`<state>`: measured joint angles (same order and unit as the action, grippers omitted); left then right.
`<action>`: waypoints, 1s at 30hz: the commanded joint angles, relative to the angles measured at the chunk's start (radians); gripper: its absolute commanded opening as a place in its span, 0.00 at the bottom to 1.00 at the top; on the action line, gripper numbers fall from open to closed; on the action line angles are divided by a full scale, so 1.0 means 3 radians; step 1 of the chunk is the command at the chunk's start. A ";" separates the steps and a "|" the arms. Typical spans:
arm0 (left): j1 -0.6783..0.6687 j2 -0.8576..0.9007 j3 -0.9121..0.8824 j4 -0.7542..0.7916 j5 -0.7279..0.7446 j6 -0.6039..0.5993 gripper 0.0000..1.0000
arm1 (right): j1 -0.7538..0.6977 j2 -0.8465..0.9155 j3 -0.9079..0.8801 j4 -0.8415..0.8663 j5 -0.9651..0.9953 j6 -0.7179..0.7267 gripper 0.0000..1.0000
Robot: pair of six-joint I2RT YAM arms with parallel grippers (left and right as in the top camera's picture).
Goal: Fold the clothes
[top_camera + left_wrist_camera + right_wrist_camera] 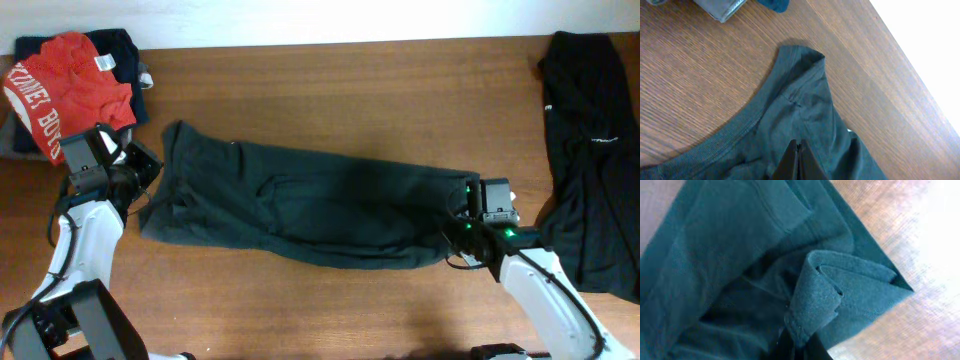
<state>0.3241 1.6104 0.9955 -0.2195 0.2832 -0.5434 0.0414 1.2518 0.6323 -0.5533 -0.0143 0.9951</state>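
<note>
A dark grey-green T-shirt (300, 205) lies stretched across the middle of the table. At its left end, my left gripper (143, 168) is shut. In the left wrist view its tips (799, 146) are pressed together above the cloth (805, 100) just behind the ribbed neckline (740, 125). My right gripper (468, 222) is at the shirt's right end. In the right wrist view it (801, 344) is shut on a folded-over piece of hem (815, 300), with the rest of the shirt (715, 255) bunched to the left.
A red shirt with white lettering (70, 85) lies on a dark garment (120, 50) at the back left corner. A black garment (590, 150) is draped down the right side. Bare wooden table (350, 80) shows behind and in front of the shirt.
</note>
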 commanded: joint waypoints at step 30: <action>-0.0209 0.0080 0.0051 0.0008 -0.0125 0.0121 0.16 | -0.0015 0.0779 0.1507 0.0298 0.0352 -0.0514 0.99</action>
<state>0.2710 1.6199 0.9955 -0.2192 0.2523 -0.5350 0.0414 1.4876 1.0344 -0.4568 0.0666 0.8589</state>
